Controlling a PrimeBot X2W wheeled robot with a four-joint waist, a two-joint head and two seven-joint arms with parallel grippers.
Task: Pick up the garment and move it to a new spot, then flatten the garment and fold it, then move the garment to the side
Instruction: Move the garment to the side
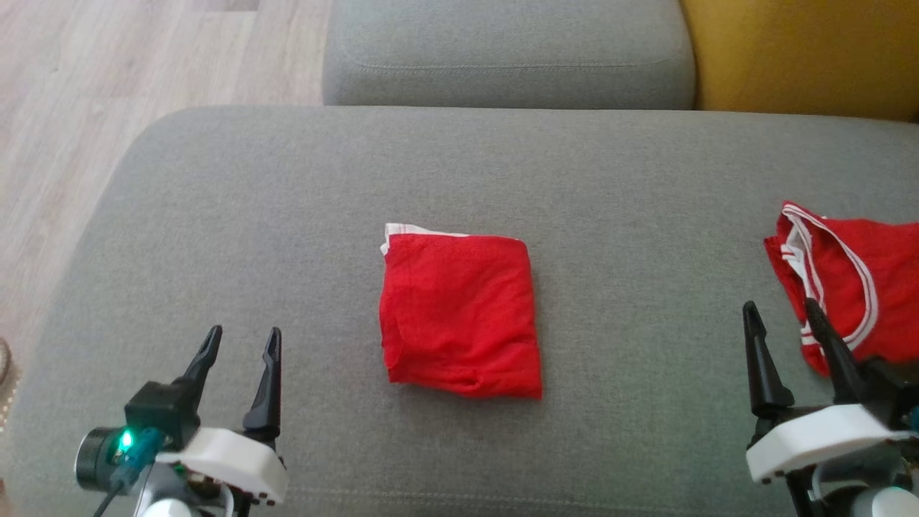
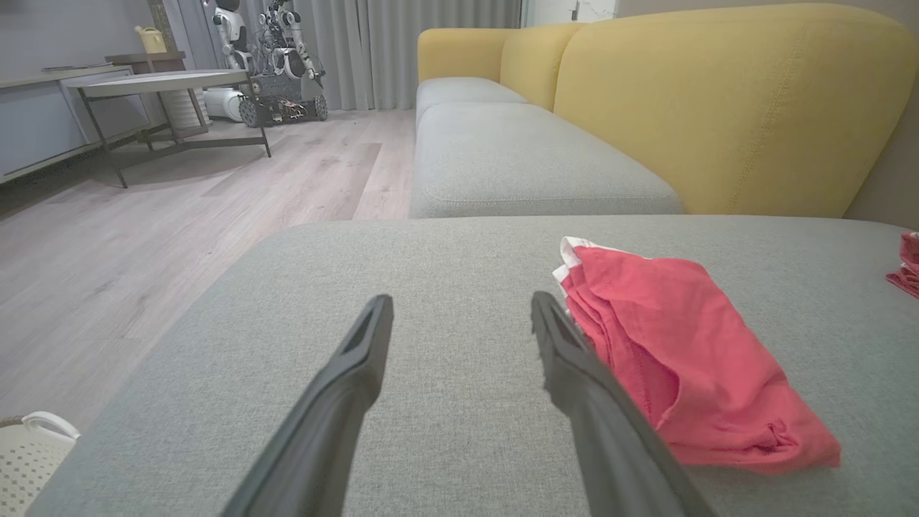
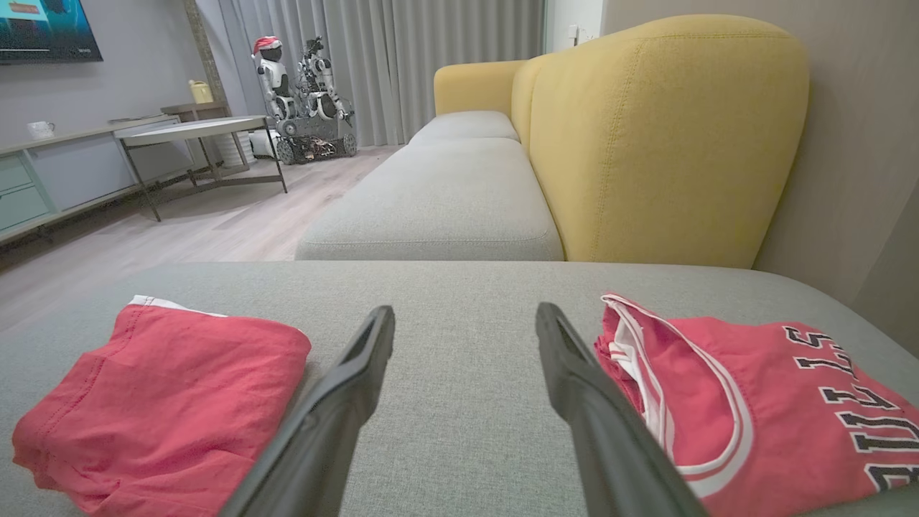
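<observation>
A red garment [image 1: 459, 316] lies folded into a rough square in the middle of the grey cushion [image 1: 287, 187], a white trim showing at its far left corner. It also appears in the left wrist view as the red garment [image 2: 682, 352] and in the right wrist view as the red garment [image 3: 158, 402]. My left gripper [image 1: 240, 345] hovers open at the lower left, well clear of it, and my left gripper [image 2: 459, 309] holds nothing. Over at the lower right my right gripper [image 1: 779, 316] is open and empty too, as my right gripper [image 3: 463, 323] confirms.
A second red jersey [image 1: 854, 280] with white trim and black lettering lies at the cushion's right edge, beside my right gripper. Behind are another grey seat [image 1: 502, 50] and a yellow backrest [image 1: 804, 50]. Wooden floor [image 1: 86, 108] lies left. A table [image 2: 165, 86] and another robot [image 2: 273, 64] stand far off.
</observation>
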